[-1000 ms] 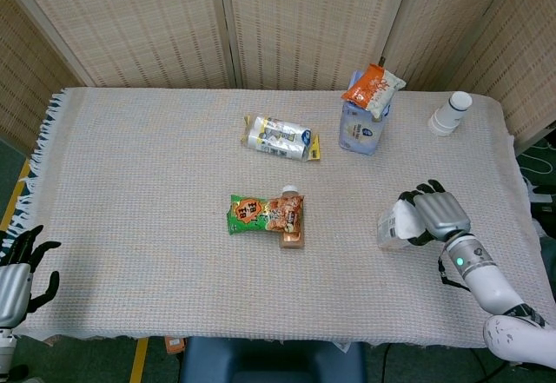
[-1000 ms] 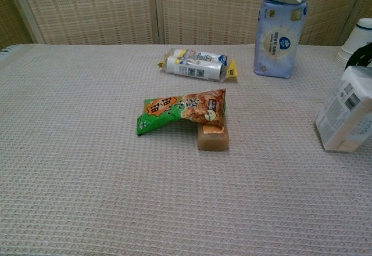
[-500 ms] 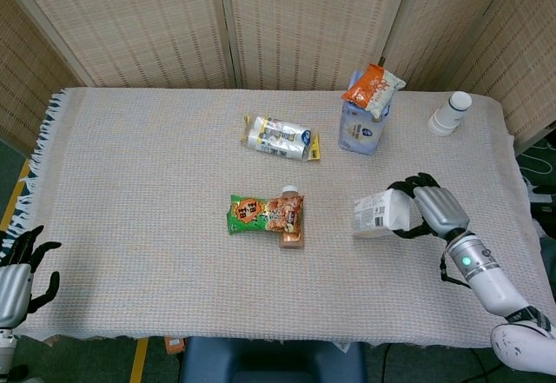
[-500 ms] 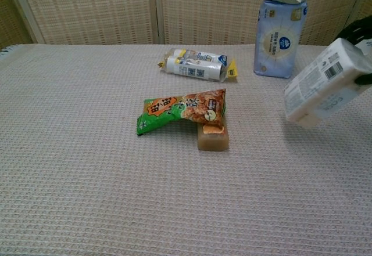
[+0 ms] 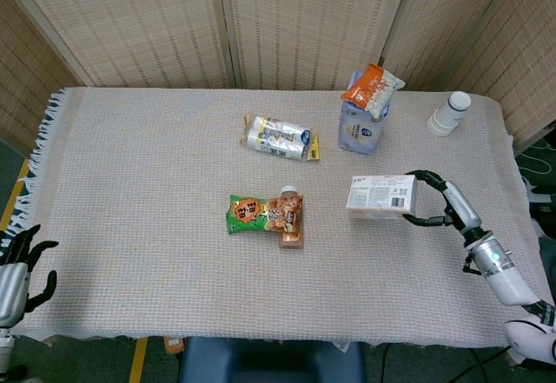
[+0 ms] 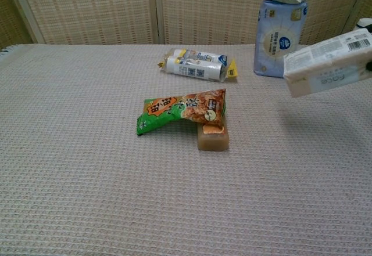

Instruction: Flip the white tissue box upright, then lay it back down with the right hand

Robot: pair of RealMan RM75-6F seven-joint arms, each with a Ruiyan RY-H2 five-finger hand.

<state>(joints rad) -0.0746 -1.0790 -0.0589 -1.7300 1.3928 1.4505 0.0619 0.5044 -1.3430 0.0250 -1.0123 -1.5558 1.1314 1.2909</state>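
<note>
So in the last second the box has swung from standing tilted near the bench's right edge to nearly flat, and it's drifted inward toward the middle. The right hand is gripping it by its right end, fingers pinching its front and back sides. In the chest view the box hangs clear above the bench, with its shadow on the cloth below. Looks like the lay-back-down step, still under way. Next move, I'd guess: lower it straight down until it rests flat, then let go. The left hand sits off the bench's left corner, fingers spread, holding nothing.
</note>
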